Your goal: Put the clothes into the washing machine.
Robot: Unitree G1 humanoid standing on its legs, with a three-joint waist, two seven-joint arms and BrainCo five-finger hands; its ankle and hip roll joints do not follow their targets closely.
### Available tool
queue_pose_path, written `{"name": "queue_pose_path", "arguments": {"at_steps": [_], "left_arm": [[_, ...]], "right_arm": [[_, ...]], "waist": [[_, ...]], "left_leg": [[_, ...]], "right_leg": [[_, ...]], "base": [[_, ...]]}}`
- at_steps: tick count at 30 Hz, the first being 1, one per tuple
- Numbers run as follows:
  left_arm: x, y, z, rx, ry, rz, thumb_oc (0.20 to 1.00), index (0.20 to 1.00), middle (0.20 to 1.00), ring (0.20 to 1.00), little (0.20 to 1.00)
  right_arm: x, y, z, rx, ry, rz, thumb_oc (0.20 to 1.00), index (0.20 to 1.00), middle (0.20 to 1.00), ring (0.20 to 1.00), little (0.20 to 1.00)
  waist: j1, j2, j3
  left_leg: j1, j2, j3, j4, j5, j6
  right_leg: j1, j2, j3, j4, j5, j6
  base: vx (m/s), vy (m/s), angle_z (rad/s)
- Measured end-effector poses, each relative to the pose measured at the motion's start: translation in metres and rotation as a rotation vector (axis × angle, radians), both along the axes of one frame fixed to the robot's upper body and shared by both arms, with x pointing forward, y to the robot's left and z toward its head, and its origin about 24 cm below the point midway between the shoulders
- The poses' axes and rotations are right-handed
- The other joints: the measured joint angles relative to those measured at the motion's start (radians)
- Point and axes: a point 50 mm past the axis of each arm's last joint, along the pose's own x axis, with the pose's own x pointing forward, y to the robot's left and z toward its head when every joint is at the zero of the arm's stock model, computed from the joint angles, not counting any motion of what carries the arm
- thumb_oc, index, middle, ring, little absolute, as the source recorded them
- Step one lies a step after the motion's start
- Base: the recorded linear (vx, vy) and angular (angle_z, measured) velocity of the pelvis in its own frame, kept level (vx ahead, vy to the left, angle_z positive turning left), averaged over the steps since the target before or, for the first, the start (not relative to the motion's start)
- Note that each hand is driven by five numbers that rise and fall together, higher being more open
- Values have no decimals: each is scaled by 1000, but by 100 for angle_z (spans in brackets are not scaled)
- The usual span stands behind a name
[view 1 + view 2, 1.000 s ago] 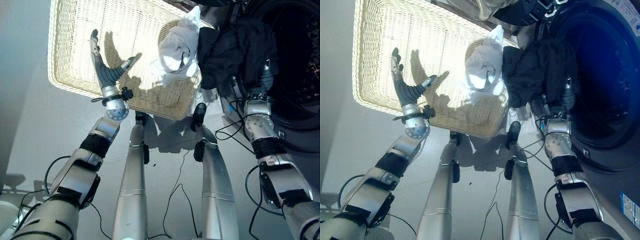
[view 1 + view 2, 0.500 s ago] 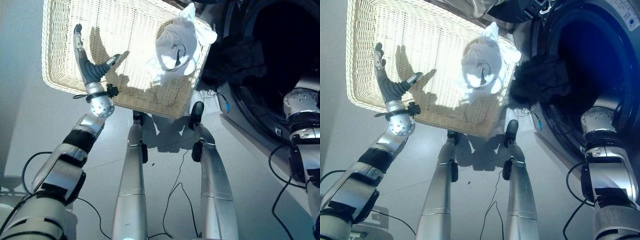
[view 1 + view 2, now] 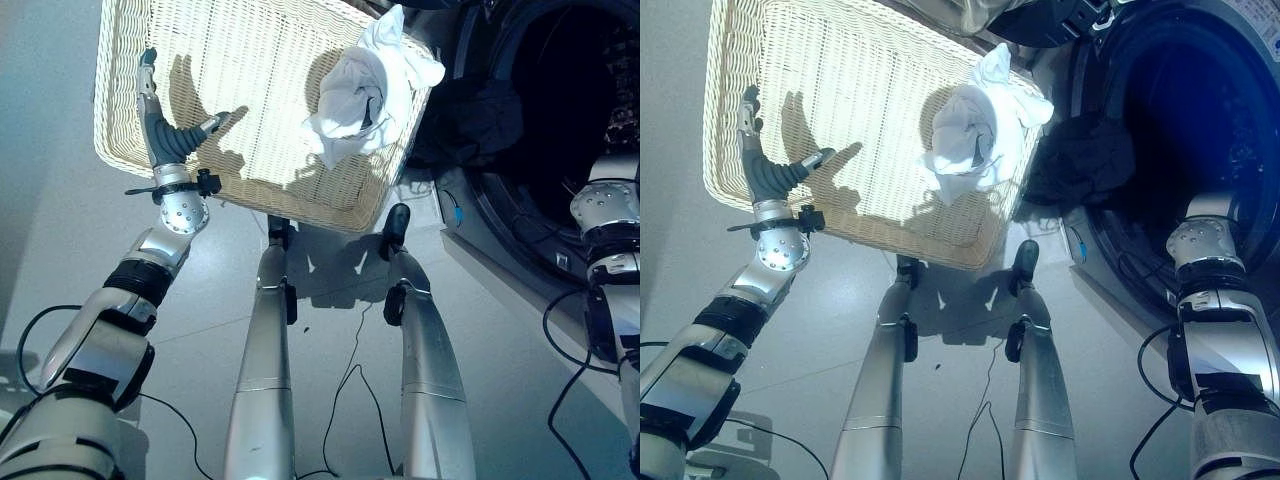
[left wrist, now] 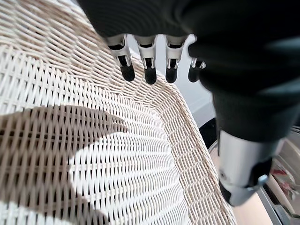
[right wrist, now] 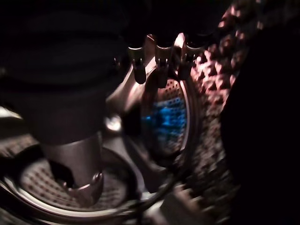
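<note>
Right robot hand [image 5: 159,61], fingers relaxed and empty, is reaching inside the washing machine [image 3: 1200,130]; dark garment [image 3: 1080,165] is hanging over its rim, needing pushing in. Left robot hand [image 3: 165,135] is hovering open over the wicker basket [image 3: 120,150], white garment [image 3: 365,85] waiting next.

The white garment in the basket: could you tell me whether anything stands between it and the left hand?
Nothing visible does. The left hand hovers open over bare wicker of the basket; the white garment lies across at the washer-side rim.
</note>
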Motion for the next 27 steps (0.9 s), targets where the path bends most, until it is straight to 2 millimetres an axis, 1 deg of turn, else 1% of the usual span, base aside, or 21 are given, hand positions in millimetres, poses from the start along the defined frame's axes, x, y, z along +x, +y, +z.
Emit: {"name": "queue_pose_path", "arguments": {"at_steps": [2,4,7,8,10,11,12,13,17,18,20,26,27], "left_arm": [[0,-1,3,0,-9,-2,1000,1000,1000,1000,1000],[1,-4,7,6,-18,-9,1000,1000,1000,1000,1000],[2,-7,10,26,-20,-19,1000,1000,1000,1000,1000],[2,-8,13,28,-26,-22,1000,1000,1000,1000,1000],[3,-9,15,28,-31,-24,1000,1000,1000,1000,1000],[3,-9,15,28,-31,-23,1000,1000,1000,1000,1000],[3,-8,14,27,-27,-19,1000,1000,1000,1000,1000],[3,-9,14,27,-26,-18,1000,1000,1000,1000,1000],[4,-8,15,26,-21,-10,1000,1000,1000,1000,1000],[4,-8,14,25,-11,0,1000,1000,1000,1000,1000],[5,-8,13,22,-6,4,1000,1000,1000,1000,1000],[6,-10,13,12,-3,8,1000,1000,1000,1000,1000],[7,-10,11,6,1,8,1000,1000,1000,1000,1000]], "right_arm": [[4,1,-8,-49,146,4,1000,1000,1000,1000,1000],[8,4,-12,-163,344,24,1000,1000,1000,1000,1000],[11,4,-13,-222,468,16,1000,1000,1000,1000,1000],[11,6,-10,-315,547,-9,1000,1000,1000,1000,1000],[11,6,-5,-369,571,-34,1000,1000,1000,1000,1000],[10,7,1,-412,584,-55,1000,1000,1000,1000,1000],[9,9,9,-493,609,-85,1000,1000,1000,1000,1000],[9,11,12,-527,614,-94,1000,1000,1000,1000,1000],[9,23,38,-655,567,-136,1000,1000,1000,1000,1000],[9,31,48,-716,544,-151,1000,1000,1000,1000,1000],[10,41,55,-825,542,-182,1000,1000,1000,1000,1000],[16,63,58,-1039,577,-234,1000,1000,1000,1000,1000],[17,69,58,-1089,578,-242,1000,1000,1000,1000,1000]], "waist": [[0,0,0],[-1,0,0],[0,0,0],[-3,0,0],[-4,0,0],[-4,0,0],[-4,0,0],[-5,0,0],[-9,1,0],[-17,1,0],[-23,1,0],[-24,2,-1],[-24,2,-1]], "left_leg": [[0,-2,-3,-1,1,1],[0,-3,-4,-5,3,3],[-1,-3,-6,-11,8,3],[-1,-3,-10,-23,14,6],[-2,-3,-13,-35,21,4],[-2,-3,-13,-42,24,4],[-4,-2,-13,-44,26,2],[-4,-2,-12,-45,27,1],[-3,-2,-13,-55,27,0],[-3,-2,-12,-57,27,0],[-3,-4,-11,-61,27,0],[-4,-3,-1,-72,28,0],[-4,-3,4,-74,27,0]], "right_leg": [[2,-1,-2,-2,1,0],[3,-1,-3,-8,5,2],[3,-2,-7,-13,6,6],[3,-2,-12,-20,9,5],[1,-2,-17,-25,11,4],[-1,-2,-17,-27,11,3],[-3,-2,-17,-30,12,3],[-3,-2,-17,-31,12,3],[-6,-2,-17,-32,12,3],[-7,-2,-17,-32,13,0],[-10,-4,-18,-32,10,0],[-22,-7,-15,-29,4,-2],[-25,-7,-12,-29,3,-2]], "base": [[0,0,0],[-4,-18,0],[-4,-12,0],[0,0,0],[-8,3,4],[0,0,0],[0,0,0],[0,0,0],[-2,9,0],[-8,41,1],[-3,19,1],[-1,5,0],[0,0,0]]}}
